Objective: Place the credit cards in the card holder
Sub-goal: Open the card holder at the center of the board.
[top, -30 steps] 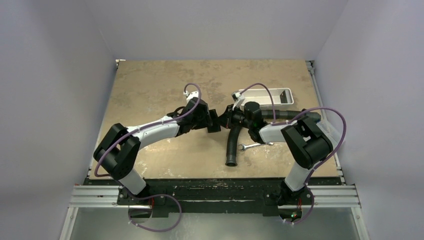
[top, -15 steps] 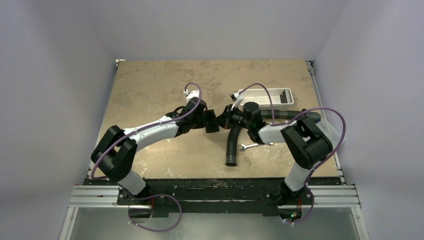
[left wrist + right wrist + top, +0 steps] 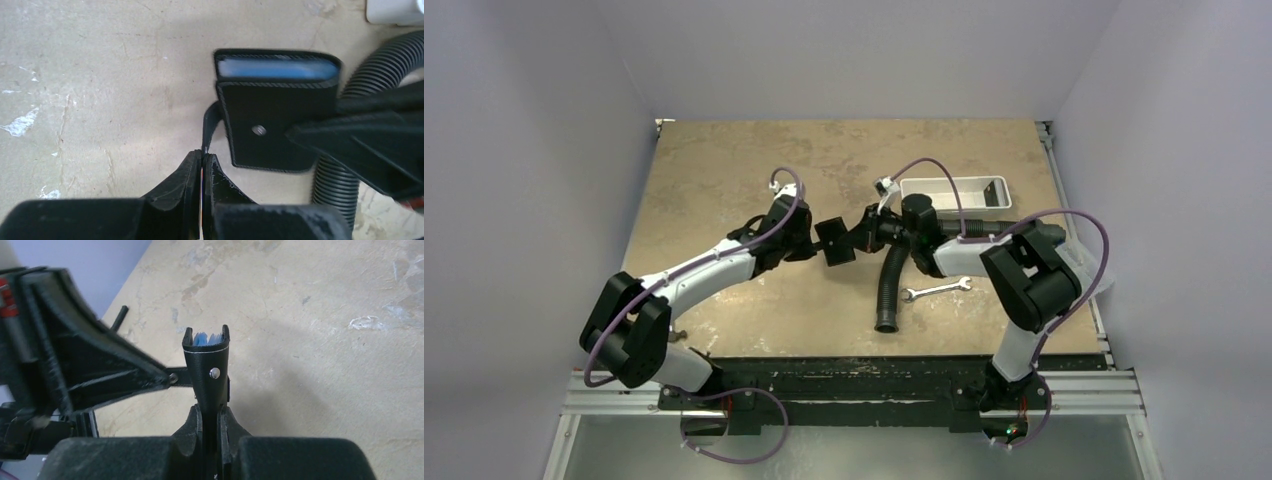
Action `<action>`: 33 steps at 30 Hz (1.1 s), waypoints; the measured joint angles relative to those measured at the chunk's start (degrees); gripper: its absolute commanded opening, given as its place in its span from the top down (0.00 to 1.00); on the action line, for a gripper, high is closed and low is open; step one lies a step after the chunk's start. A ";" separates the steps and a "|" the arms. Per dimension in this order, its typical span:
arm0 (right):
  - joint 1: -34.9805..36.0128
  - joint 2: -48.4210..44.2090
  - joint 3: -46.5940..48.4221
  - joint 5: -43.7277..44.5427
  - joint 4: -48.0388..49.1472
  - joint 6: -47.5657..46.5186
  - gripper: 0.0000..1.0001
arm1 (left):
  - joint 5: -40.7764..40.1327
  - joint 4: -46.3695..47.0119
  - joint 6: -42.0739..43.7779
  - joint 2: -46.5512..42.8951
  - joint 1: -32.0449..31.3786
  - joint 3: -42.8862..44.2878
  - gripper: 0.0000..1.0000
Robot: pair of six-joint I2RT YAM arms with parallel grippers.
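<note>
The card holder [image 3: 834,241] is a flat black wallet with a small light stud [image 3: 258,130], held above the table between both arms. My right gripper [image 3: 210,412] is shut on its lower body [image 3: 207,375]. From the other side, my left gripper [image 3: 203,154] is shut on the thin black snap strap [image 3: 210,122] that curls off the holder. Pale blue edges [image 3: 275,68] show in the holder's open mouth; I cannot tell whether they are the credit cards. No loose credit cards are in view.
A white tray [image 3: 954,192] stands at the back right. A black ribbed hose [image 3: 889,290] lies under the right arm, with a silver wrench [image 3: 936,290] beside it. The hose [image 3: 340,195] lies just to the right of the held holder.
My left gripper has closed onto the holder's strap. Both grippers and the holder have shifted left, and the left arm has drawn back toward its side.
</note>
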 measured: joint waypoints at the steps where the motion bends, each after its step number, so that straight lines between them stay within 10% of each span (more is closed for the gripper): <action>1: 0.02 1.16 1.90 0.07 -1.97 -0.28 0.75 | 0.98 0.20 0.09 -0.59 0.09 -0.35 1.00; 9: 0.04 4.48 7.17 7.26 -15.69 -5.40 0.30 | 8.61 0.04 -0.37 -2.43 1.09 -4.24 1.00; 18: 2.25 -2.34 4.85 11.08 -17.68 -11.96 0.11 | 11.58 -2.14 -0.20 -6.64 2.62 -4.24 1.00; 33: 12.39 -4.35 5.07 19.56 -18.25 -21.42 0.30 | 11.96 -5.62 1.88 -8.24 2.82 -0.96 1.00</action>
